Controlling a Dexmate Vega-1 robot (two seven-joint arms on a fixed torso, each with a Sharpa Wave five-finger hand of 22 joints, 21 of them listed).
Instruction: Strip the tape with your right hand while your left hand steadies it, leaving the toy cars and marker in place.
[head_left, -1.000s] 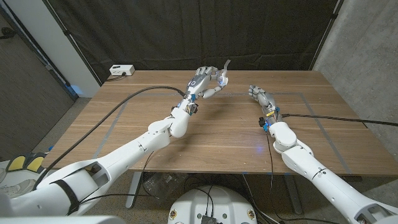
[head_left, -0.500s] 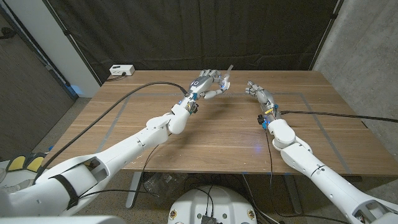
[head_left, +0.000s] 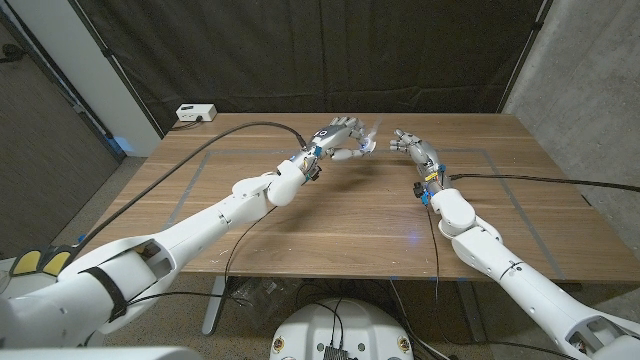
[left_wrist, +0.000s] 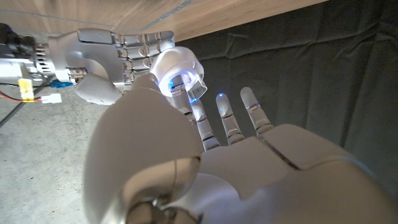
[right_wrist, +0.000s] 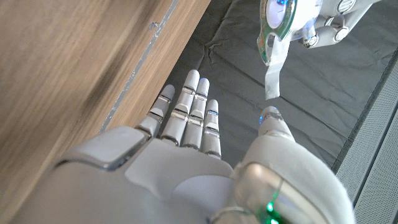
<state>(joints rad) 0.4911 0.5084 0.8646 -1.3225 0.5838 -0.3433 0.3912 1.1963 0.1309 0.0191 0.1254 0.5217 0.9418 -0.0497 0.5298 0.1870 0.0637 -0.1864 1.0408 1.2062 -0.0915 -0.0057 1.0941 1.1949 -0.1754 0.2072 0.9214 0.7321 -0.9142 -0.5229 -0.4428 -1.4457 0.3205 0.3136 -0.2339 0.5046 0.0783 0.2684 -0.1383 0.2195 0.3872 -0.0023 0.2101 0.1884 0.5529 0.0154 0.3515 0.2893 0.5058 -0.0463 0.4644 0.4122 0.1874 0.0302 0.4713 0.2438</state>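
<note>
Near the tabletop's far edge, the left hand is raised above the wood, its fingers clamped on a roll of tape from which a loose strip hangs free. Just right of it, the right hand hovers with fingers spread and holding nothing, its fingertips near the strip but apart from it.

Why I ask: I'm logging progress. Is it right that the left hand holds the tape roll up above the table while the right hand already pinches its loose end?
Not quite. The left hand does hold the tape roll up, but the right hand is open and apart from it. The right wrist view shows the loose end hanging free, clear of its fingers.
</note>
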